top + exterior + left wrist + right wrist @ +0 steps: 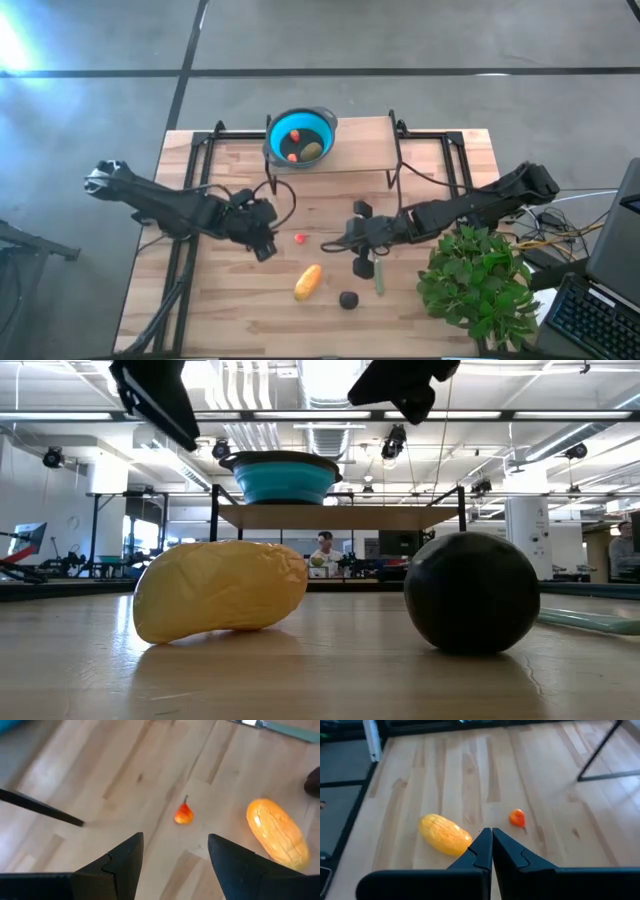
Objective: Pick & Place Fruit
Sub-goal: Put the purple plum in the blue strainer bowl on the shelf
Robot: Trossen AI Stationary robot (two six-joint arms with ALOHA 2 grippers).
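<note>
Nearest the low camera lie one yellow-orange oblong toy fruit and, right of it, one dark blackish round fruit, both resting on the pale wooden plank table. One tiny red fruit with a stem sits on the planks between the two grippers. The left gripper hovers just left of it with fingers spread apart; the right gripper hangs just right of it, fingers pressed together on nothing. On a raised wooden shelf stands one blue collapsible bowl holding three pieces: an olive-green fruit and two tiny red-orange ones. One thin pale green stick and one bushy green plant lie rightward. Grey concrete floor surrounds the table.
</note>
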